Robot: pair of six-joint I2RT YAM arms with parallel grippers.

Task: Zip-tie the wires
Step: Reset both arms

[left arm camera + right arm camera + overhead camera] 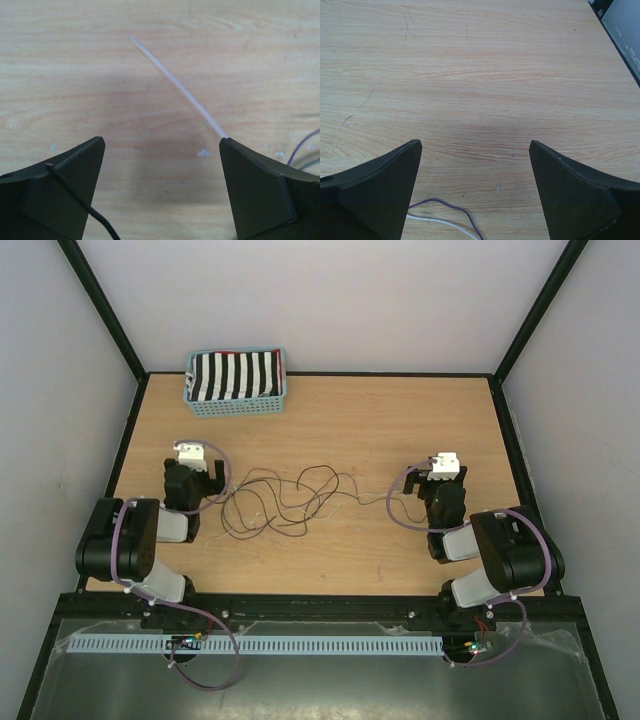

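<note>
loosely, wires (290, 502) sprawl between left claw (162, 142) and right claw (476, 144).

The basket (236, 408) sits at the far left corner of the bench (400, 420), with a cloth (235, 375) in it. The wires (290, 502) lie loose on the middle of the bench, between the two arms and nearer the left one. One strand trails right towards the right pincer (476, 142). The left pincer (162, 140) hangs over the bench just left of the tangle. Ahead of it a zip tie (175, 85) lies flat on the bench, running from far left back to the tip of its right finger. A slotted strip (300, 644) lies on the near side of the arms' bases, beyond the bench's near edge.
</note>
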